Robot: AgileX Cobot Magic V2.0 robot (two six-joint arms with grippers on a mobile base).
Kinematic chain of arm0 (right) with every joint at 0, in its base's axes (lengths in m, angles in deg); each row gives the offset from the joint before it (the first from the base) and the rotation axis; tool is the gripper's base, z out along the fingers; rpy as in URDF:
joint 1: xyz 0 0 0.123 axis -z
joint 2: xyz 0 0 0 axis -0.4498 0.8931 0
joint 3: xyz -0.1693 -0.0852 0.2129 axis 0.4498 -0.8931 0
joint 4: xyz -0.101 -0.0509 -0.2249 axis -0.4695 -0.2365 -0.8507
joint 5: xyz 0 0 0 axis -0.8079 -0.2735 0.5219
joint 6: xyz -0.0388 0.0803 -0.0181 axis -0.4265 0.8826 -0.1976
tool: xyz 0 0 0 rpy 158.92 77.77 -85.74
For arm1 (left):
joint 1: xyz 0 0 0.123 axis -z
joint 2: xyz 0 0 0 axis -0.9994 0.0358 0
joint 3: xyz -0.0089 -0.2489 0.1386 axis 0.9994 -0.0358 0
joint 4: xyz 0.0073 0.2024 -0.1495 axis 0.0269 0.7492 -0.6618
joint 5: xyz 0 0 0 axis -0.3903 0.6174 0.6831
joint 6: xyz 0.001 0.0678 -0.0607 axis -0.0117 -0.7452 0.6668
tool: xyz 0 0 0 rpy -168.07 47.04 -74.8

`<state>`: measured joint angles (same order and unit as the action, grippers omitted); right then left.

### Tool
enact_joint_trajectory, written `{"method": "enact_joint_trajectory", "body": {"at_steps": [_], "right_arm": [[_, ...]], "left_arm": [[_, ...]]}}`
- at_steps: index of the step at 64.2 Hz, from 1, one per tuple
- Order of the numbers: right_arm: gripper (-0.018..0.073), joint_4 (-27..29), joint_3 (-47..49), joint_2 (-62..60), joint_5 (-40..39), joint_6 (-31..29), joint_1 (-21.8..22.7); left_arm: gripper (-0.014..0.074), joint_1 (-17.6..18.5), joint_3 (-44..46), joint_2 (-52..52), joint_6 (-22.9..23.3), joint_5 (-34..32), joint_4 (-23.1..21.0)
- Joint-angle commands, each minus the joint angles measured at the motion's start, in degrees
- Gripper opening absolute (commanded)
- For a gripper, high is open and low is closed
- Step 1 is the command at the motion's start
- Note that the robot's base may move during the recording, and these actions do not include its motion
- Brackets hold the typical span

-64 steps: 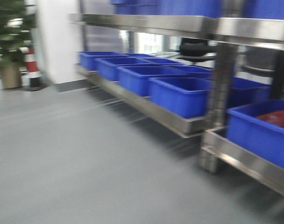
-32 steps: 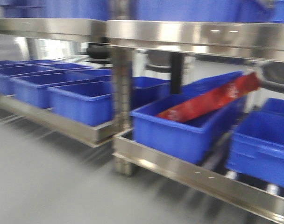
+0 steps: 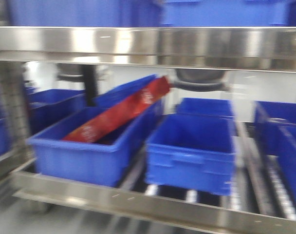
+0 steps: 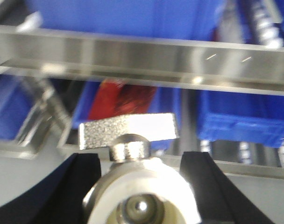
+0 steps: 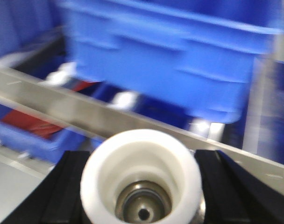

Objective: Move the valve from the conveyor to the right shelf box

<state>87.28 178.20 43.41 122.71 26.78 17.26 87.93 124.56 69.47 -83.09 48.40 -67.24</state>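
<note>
Plainly the left valve [image 4: 142,200] is off the conveyor: it sits in the left gripper [image 4: 143,161], white cap toward the lens and silver handle up, with the black fingers [image 4: 81,186] clenched on its 2 sides. The right gripper [image 5: 143,156] grasps a right valve [image 5: 141,182] the same way, cap forward. No conveyor shows in any view except the roller tracks under the boxes.

Over the last 1 s the front view has swept along the racking. It went from open floor and a receding row of boxes to the packet box just right of a post. Now that packet box [image 3: 80,156] is at the left, an empty box [image 3: 189,156] sits dead centre, and more boxes [image 3: 279,131] lie to the right. Every frame is smeared, so the base is probably in motion. That suggests carrying is nearly over and placing comes next. Which box is the right-hand target cannot be told.

Around it, the red packet [image 3: 119,114] leans out of its box, which looks a poor drop spot. The counter [image 3: 138,207] rim runs low in front of the boxes and an upper beam [image 3: 148,46] runs above. Each arm would have to reach between them and over a box wall before letting go.
</note>
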Motion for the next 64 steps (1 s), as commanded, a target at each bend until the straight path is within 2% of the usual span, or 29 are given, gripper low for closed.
{"method": "enact_joint_trajectory", "body": {"at_steps": [1, 64], "right_arm": [[-0.0153, -0.58, 0.94, -1.18, -3.87, -0.05, 0.07], [-0.0153, -0.58, 0.94, -1.18, -3.87, -0.05, 0.07]], "left_arm": [[-0.0111, 0.32, 0.87, -0.91, 0.36, -2.36, -0.52], [-0.0111, 0.32, 0.87, -0.81, 0.36, -2.37, -0.52]]}}
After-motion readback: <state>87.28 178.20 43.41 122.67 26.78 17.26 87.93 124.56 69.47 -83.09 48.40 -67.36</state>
